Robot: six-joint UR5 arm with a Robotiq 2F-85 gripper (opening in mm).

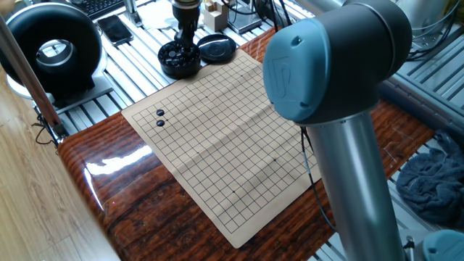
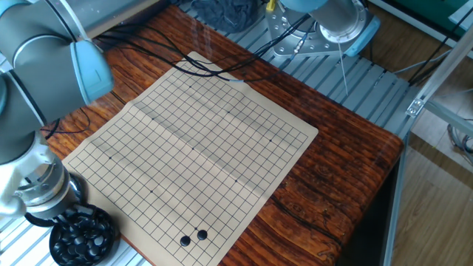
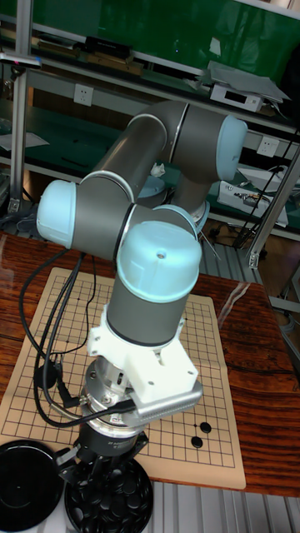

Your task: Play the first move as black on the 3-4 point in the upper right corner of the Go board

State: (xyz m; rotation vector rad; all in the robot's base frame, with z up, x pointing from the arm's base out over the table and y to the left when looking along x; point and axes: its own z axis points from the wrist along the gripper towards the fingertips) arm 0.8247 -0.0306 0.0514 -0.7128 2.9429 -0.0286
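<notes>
One fixed view: gripper [image 1: 185, 45] just above the round black bowl of glossy black stones [image 1: 180, 59] beside the tan gridded Go board [image 1: 217, 138] on the red-brown wooden worktop [image 1: 109, 181]; finger spread cannot be told. Other fixed view: two black stones [image 2: 193, 238] sit near one board corner, all other crossings bare. Tall fixed view: gripper visible below wrist, hovering above the bowl; judged stage, picking a stone, placement remaining.

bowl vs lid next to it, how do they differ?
The bowl is deep and full of black stones, with the end effector just above it. The lid is shallow, flat and holds nothing. Both are round, glossy black, and sit off the Go board on the slatted surface.
</notes>
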